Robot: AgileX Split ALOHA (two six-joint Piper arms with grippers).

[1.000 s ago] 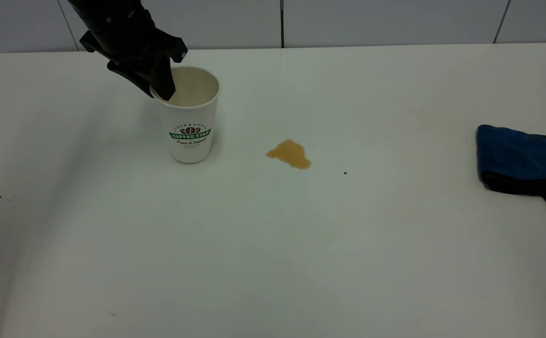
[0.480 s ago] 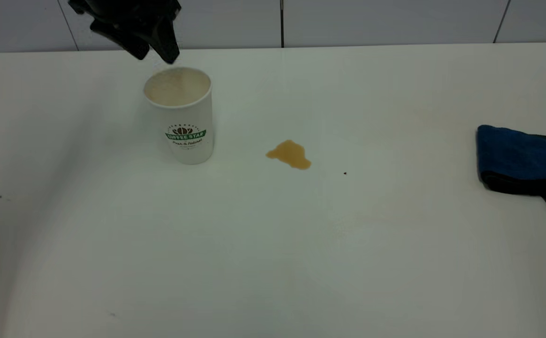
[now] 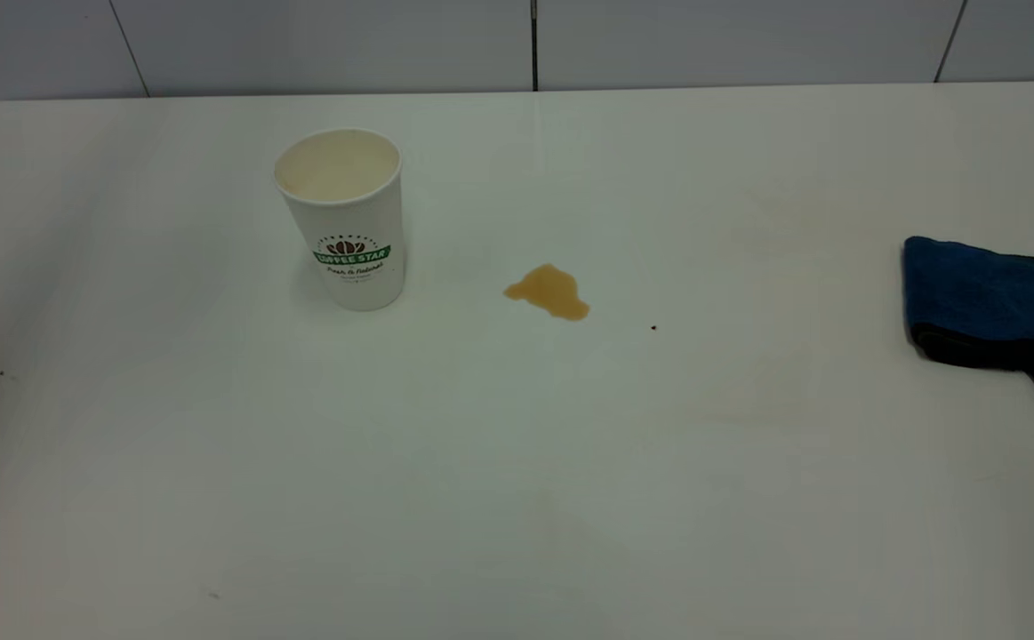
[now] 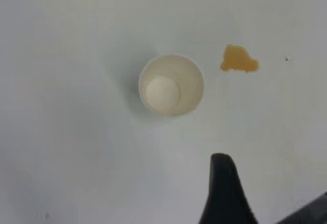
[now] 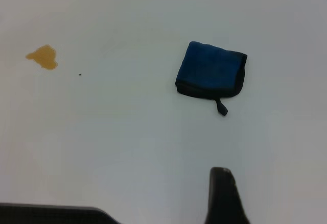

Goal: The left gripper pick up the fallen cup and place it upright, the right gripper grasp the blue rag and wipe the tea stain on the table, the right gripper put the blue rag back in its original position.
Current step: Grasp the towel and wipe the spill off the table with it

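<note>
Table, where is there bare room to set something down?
The table is bare along the whole near side, and between the tea stain and the blue rag. Tightest is the gap between the cup and the stain.

The bench (image 3: 517, 462) is a plain white top with faint smudges. Directly on it stand or lie three things and one mark. The tea stain (image 3: 548, 292), a small amber-brown blotch, is the landmark here. The cup (image 3: 344, 220) stands upright on the bench, apart from the stain on the left arm's side, its mouth open to above. The blue rag (image 3: 986, 300) lies folded and flat, well apart from the stain on the right arm's side. A tiny dark speck (image 3: 653, 328) sits near the stain, between it and the rag.
</note>
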